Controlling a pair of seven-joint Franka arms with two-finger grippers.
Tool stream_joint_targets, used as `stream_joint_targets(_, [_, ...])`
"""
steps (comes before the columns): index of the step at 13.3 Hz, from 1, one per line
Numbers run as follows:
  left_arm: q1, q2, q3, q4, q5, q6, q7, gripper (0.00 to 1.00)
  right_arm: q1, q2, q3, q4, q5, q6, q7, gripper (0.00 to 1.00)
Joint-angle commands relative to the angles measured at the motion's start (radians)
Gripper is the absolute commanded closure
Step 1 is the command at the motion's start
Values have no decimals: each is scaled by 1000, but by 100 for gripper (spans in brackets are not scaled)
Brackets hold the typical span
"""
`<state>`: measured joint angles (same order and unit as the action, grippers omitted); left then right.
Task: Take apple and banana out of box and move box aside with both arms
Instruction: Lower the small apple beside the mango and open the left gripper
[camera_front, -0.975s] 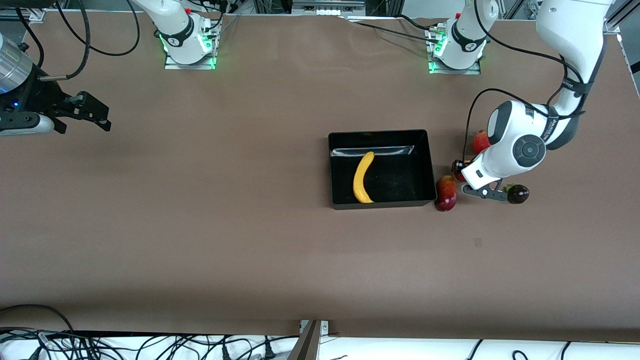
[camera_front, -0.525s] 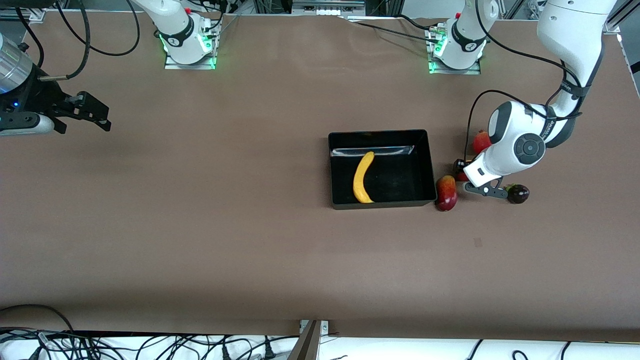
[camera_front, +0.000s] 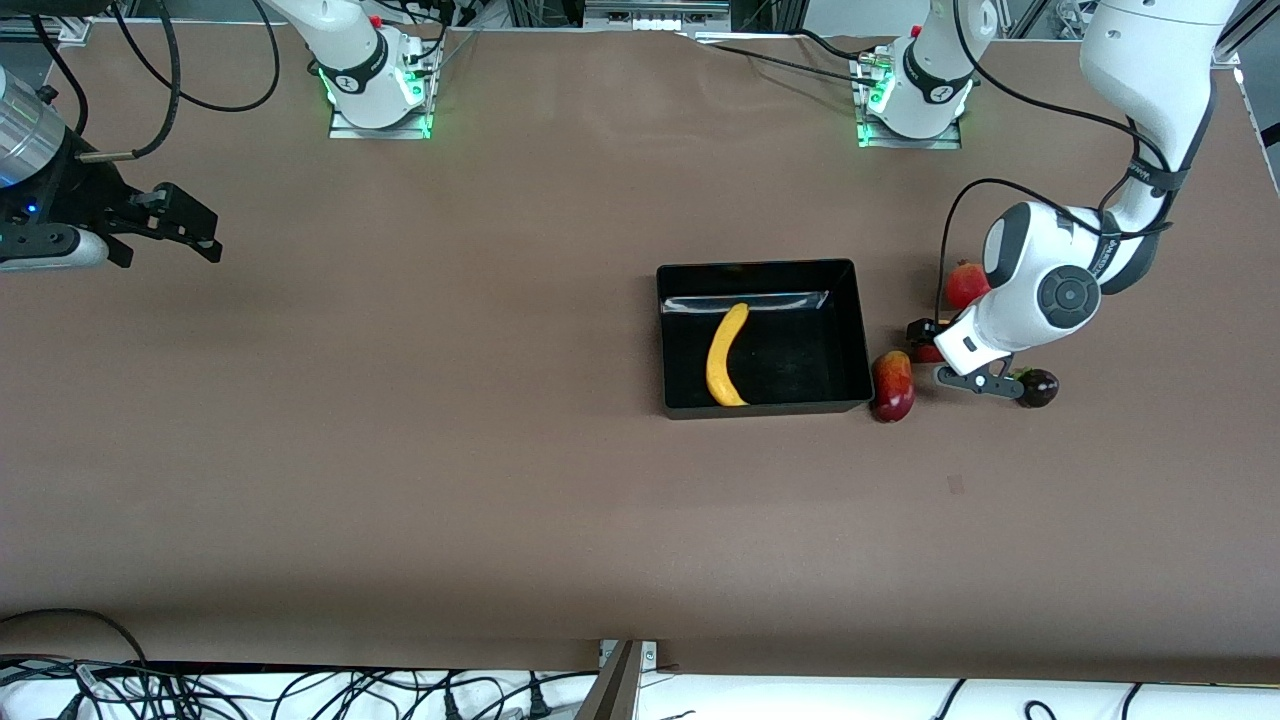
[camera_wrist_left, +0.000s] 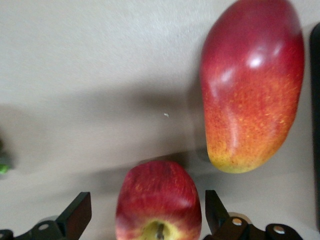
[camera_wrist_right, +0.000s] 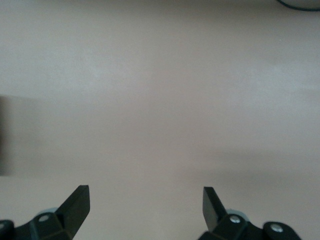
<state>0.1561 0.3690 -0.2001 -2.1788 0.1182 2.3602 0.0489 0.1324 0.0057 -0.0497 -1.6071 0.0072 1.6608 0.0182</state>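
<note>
Left gripper (camera_wrist_left: 145, 210): low over the table (camera_front: 500, 450) in the middle band of the front view, toward the left arm's end, just beside the box (camera_front: 765, 407). Fingers spread wide, one on each side of the apple (camera_wrist_left: 158, 195), with bare table showing between each finger and the fruit. Nothing held.

Right gripper (camera_wrist_right: 145, 202): fingers wide, nothing between them, over bare table in the upper part of the front view at the right arm's end. That arm waits.

Apple: on the table, outside the box, stem dimple facing the wrist camera. The mango (camera_front: 892, 386) lies near it against the box's outer wall. A pomegranate (camera_front: 963, 283) sits higher in the frame, and a dark purple fruit (camera_front: 1037, 387) is close by.

Banana (camera_front: 725, 355): inside the box, in the middle of the frame, lying flat on the floor with one end near the wall lower in the frame.

Handling assessment (judged, not tested):
- Banana: likely light and fairly stiff, with a smooth skin that could slip. Best taken across its thickest middle stretch, fingers straddling the curve. The ends are narrow and would swing.
- Box: glossy, thin-walled and probably light, so apt to slide or flex. One gripper on each short wall's rim seems the sound hold.
- Apple: firm and round, prone to rolling into the mango

Status: apple out; banana and box outstanding
</note>
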Motion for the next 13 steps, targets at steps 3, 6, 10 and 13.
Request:
stream_joint_targets(3, [11, -87, -42, 175, 18, -319, 11, 0, -14, 3, 7, 15, 4, -6, -14, 0])
stream_joint_targets(6, [5, -85, -81, 289, 14, -470, -6, 0, -13, 3, 7, 15, 2, -7, -12, 0])
stream_joint_targets(10, [-13, -85, -122, 407, 12, -597, -52, 0, -13, 3, 7, 15, 2, -12, -6, 0])
stream_joint_targets(13, [-13, -85, -188, 451, 12, -638, -153, 0, -7, 0, 14, 15, 2, -18, 3, 0])
